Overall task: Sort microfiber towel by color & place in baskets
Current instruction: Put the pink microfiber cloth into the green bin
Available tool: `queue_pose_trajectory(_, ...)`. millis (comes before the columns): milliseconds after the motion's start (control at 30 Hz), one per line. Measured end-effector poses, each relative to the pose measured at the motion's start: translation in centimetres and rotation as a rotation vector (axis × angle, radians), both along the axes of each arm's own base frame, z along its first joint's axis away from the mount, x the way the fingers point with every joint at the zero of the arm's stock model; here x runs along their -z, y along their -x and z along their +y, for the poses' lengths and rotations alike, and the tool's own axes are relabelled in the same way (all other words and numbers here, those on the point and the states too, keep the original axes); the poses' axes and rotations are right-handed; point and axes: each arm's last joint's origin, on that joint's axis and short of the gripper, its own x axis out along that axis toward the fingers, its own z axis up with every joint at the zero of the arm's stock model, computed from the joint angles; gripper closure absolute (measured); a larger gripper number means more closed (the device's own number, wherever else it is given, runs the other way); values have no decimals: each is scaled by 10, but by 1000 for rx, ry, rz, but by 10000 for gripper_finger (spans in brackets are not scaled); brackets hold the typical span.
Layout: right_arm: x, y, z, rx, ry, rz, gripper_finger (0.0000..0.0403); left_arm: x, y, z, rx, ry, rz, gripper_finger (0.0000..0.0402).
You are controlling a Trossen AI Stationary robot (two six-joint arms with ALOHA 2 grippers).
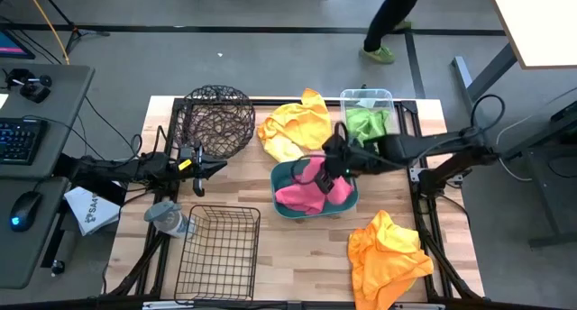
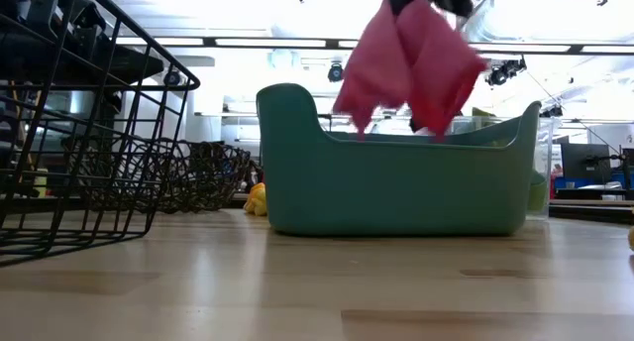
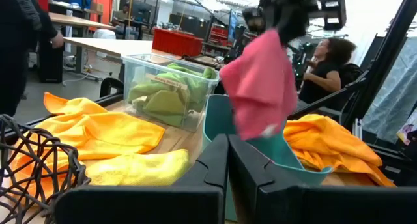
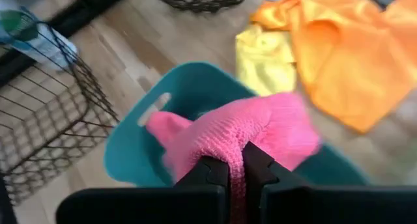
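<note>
Right tool point(image 4: 236, 167) is clamping a pink towel point(image 2: 411, 58), dangling it over the teal tub point(image 2: 396, 187). Left tool point(image 1: 206, 168), fingers together, is waiting beside the round wire basket point(image 1: 216, 119). The towel's drooping corners hang clear of the rim.

The right arm enters from the table's 3 o'clock edge and extends toward 9 o'clock, ending near the table centre. The right gripper point(image 1: 332, 159) is raised above table level, wrist pitched downward, with both fingers point(image 4: 212, 174) closed together, clamping a pink towel point(image 2: 408, 58) that hangs below them.

The left arm enters from the 9 o'clock edge and reaches toward 3 o'clock, staying on the left half of the table. The left gripper point(image 1: 209, 167) points toward 3 o'clock, held low and level, its fingers point(image 3: 215, 160) pressed together with nothing between them.
</note>
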Motion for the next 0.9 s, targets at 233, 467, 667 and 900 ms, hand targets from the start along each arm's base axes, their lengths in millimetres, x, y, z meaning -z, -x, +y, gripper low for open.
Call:
queue_pose_trajectory(233, 62, -25, -11, 40, -48, -73, 403, 0, 0, 0, 0, 0, 0, 401)
queue_pose_trajectory(467, 99, -47, -7, -26, -103, -53, 403, 0, 0, 0, 0, 0, 0, 402)
queue_pose_trajectory(667, 128, -76, -7, -34, -132, -113, 403, 0, 0, 0, 0, 0, 0, 401)
queue_pose_trajectory(900, 152, -93, -21, 147, -151, -190, 403, 0, 0, 0, 0, 0, 0, 402)
